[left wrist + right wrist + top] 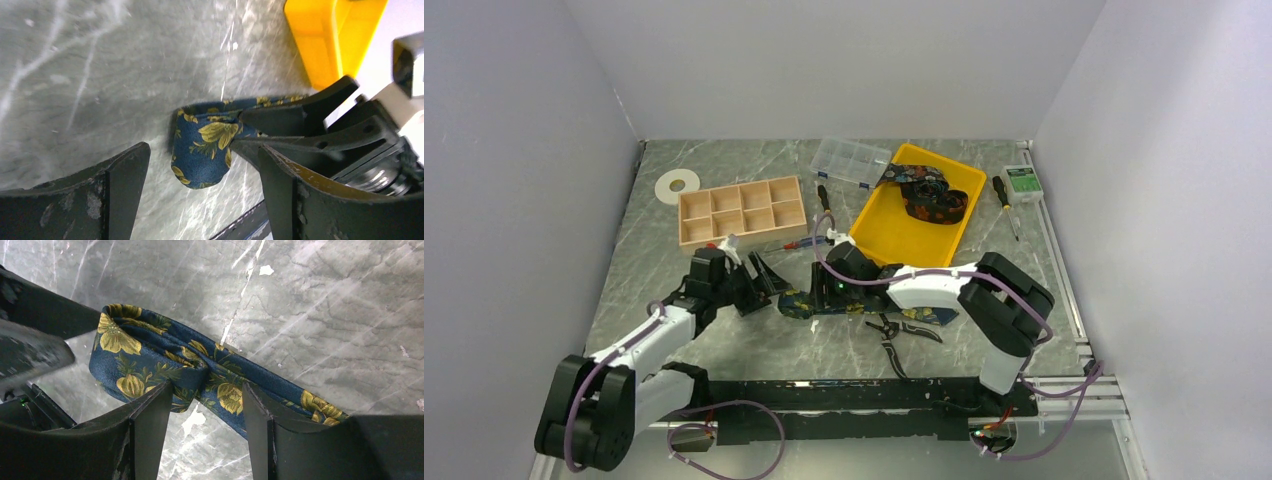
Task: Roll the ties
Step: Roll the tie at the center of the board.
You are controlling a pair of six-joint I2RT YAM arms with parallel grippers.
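A dark blue tie with yellow flowers (929, 317) lies flat on the marble table, its left end folded over into a loose loop (145, 360). My right gripper (205, 407) is only partly open. Its fingertips (152, 405) straddle the fold and rest on the fabric, and bare table shows between them. In the left wrist view the tie's rounded folded end (200, 155) sits just ahead of my open left gripper (200, 200), between its two fingers and touching neither. The right gripper's fingers (300, 112) reach that fold from the right. More ties (929, 195) lie coiled in the yellow tray (889, 232).
Behind the grippers stands a wooden compartment box (742, 212). A clear plastic organizer (851, 160) and a white disc (677, 186) lie further back. A screwdriver (1004, 195) and a green-labelled box (1024, 180) sit at the right rail. Black-handled pliers (889, 335) lie near the tie.
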